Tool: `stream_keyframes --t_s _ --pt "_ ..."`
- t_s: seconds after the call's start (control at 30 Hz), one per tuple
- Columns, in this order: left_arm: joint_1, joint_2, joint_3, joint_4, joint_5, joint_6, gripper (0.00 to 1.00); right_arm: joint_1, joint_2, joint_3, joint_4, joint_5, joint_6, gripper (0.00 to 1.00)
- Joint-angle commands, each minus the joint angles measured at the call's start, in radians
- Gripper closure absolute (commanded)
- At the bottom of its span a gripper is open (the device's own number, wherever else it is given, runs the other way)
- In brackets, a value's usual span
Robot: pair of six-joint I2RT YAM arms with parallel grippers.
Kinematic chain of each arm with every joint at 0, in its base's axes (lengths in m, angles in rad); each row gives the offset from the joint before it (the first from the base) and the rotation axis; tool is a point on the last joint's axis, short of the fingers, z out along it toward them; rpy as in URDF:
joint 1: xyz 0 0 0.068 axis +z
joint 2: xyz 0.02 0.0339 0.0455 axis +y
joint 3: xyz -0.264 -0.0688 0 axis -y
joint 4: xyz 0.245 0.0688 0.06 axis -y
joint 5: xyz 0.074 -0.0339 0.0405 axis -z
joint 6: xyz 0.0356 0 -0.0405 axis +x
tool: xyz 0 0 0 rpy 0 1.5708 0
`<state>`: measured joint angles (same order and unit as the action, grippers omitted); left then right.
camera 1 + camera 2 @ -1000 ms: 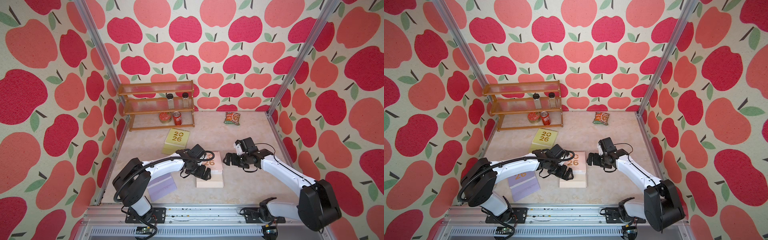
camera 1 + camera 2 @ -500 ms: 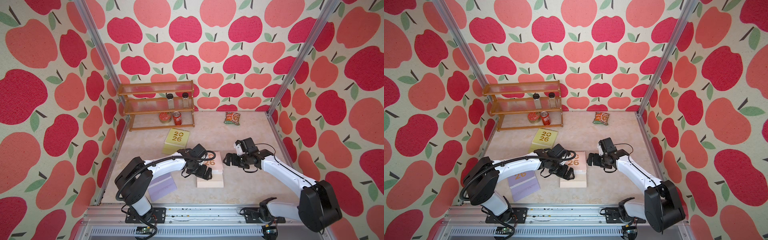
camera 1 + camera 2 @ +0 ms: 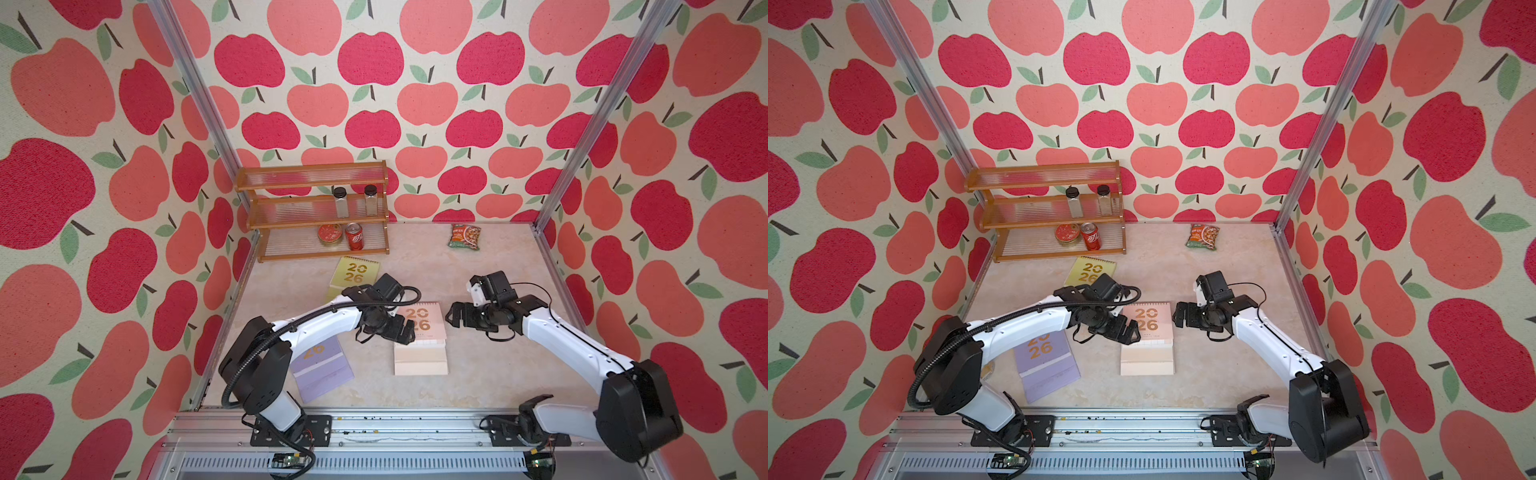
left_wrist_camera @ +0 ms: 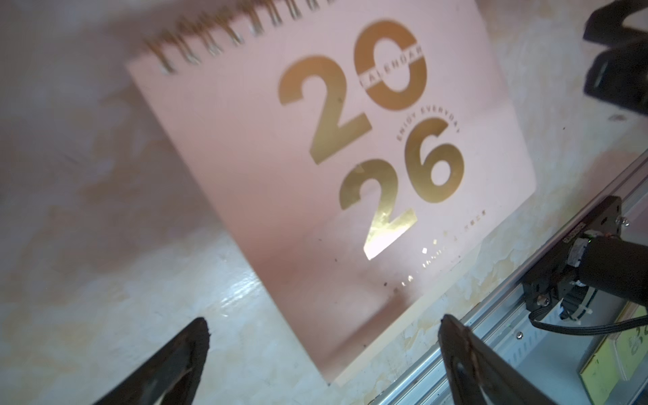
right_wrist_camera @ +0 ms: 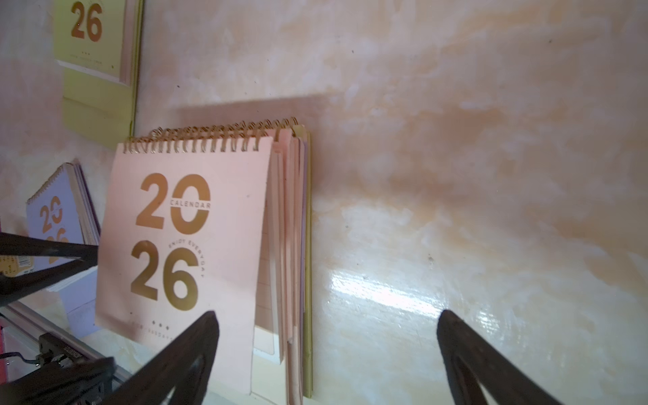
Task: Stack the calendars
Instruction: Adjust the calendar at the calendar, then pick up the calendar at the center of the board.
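Lilac spiral-bound card calendar (image 3: 322, 365): flat, front-left, loose | yellow-green spiral-bound calendar (image 3: 353, 274): flat, rear-left, loose | left gripper (image 3: 405, 332): jaws wide, empty | peach-pink-topped calendar stack (image 3: 419, 328): centre, between grippers | right gripper (image 3: 455, 316): jaws wide, empty | advised: fetch 1 loose, align spirals.

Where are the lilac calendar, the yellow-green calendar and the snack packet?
lilac calendar (image 3: 1047, 362): in a top view, cover below the numerals.
yellow-green calendar (image 3: 355, 273): in a top view, cover at the numerals.
snack packet (image 3: 464, 237): in a top view, middle of its front.

Bright, sharp; wrist views slightly blurred
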<state>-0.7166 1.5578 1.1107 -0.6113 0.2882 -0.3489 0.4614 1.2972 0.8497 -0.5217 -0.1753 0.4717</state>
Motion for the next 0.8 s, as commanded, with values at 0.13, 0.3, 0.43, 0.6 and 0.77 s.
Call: stream_keyframes --t_s 0.13,0.3,0.43,0.6,0.77 --pt "0.247 -0.046 0.153 -0.061 -0.112 0.135 0.01 0.001 0.154 0.211 0.061 -0.049 -0.046 0.02" --pt "0.409 0.041 0.217 -0.077 -0.144 0.149 0.0 0.043 0.316 0.381 0.083 -0.054 -0.056 0.03" --pt "0.485 0.129 0.245 -0.084 -0.205 0.159 0.0 0.082 0.456 0.532 0.09 -0.058 -0.049 0.03" --pt "0.546 0.255 0.29 -0.069 -0.21 0.156 0.0 0.109 0.603 0.679 0.1 -0.086 -0.038 0.05" --pt "0.59 0.37 0.38 -0.059 -0.188 0.17 0.0 0.135 0.722 0.793 0.102 -0.102 -0.023 0.05"
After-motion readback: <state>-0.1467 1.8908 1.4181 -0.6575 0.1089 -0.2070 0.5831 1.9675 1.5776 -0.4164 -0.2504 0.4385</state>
